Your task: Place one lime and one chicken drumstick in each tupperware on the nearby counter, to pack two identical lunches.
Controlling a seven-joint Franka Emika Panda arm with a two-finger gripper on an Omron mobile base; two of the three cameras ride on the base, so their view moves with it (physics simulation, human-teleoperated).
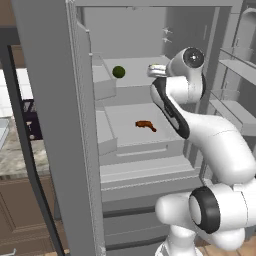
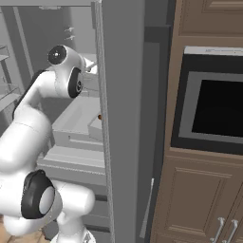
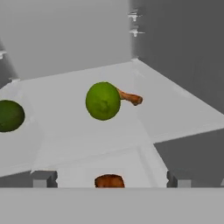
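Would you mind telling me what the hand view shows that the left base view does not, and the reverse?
The hand view alone shows a bright green lime in the middle of the upper fridge shelf and a drumstick poking out from behind it.

The left base view alone shows the white arm, the counter at far left, and the fridge's door bins.

Both share the dark lime at the shelf's left and a second drumstick on the shelf below.
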